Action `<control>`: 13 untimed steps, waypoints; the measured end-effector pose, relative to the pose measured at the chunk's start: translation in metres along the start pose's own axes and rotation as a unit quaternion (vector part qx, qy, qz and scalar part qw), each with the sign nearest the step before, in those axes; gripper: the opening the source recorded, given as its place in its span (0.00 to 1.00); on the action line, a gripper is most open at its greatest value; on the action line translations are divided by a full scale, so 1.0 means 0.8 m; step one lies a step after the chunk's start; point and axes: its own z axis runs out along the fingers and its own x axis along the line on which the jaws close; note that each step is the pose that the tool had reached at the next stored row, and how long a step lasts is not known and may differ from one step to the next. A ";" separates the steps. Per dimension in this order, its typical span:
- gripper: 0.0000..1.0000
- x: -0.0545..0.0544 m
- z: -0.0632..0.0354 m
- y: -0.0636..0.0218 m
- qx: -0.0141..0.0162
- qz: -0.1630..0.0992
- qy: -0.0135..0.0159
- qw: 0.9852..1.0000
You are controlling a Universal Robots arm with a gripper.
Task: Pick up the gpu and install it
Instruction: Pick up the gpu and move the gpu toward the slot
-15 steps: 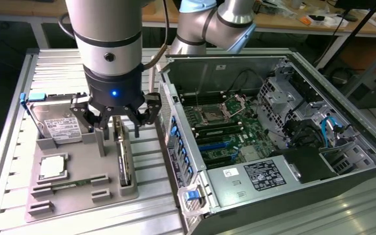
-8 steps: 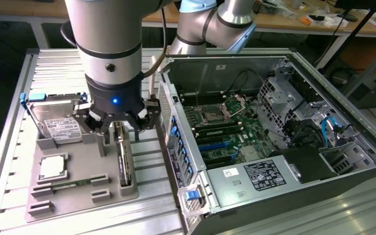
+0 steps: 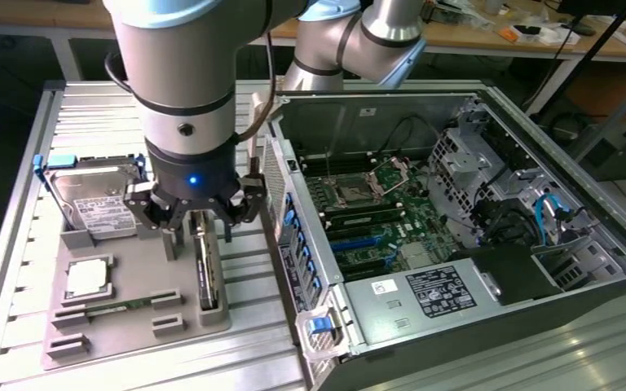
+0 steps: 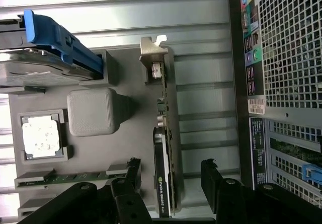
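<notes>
Along the edge of the grey holder (image 3: 123, 338) nearest the computer case (image 3: 378, 122), the gpu (image 4: 163, 133) stands on edge in its slot, the tool (image 3: 199, 232) spread wide astride it, so an off-centre closing could, I judge, tilt the card or let it slip.

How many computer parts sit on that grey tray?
4: hard drive at the far end, processor chip midway, memory stick near the front, gpu on edge by the case. The arm may hide more.

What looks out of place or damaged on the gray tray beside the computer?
Nothing stands out. The graphics card stands straight on edge in the tray, and the open gripper straddles it.
</notes>
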 end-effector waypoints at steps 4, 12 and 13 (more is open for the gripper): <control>0.60 0.000 0.009 0.000 0.000 0.000 0.000 1.000; 0.60 0.005 0.032 0.000 0.000 0.000 0.000 1.000; 0.60 0.006 0.034 0.000 0.000 0.000 0.000 1.000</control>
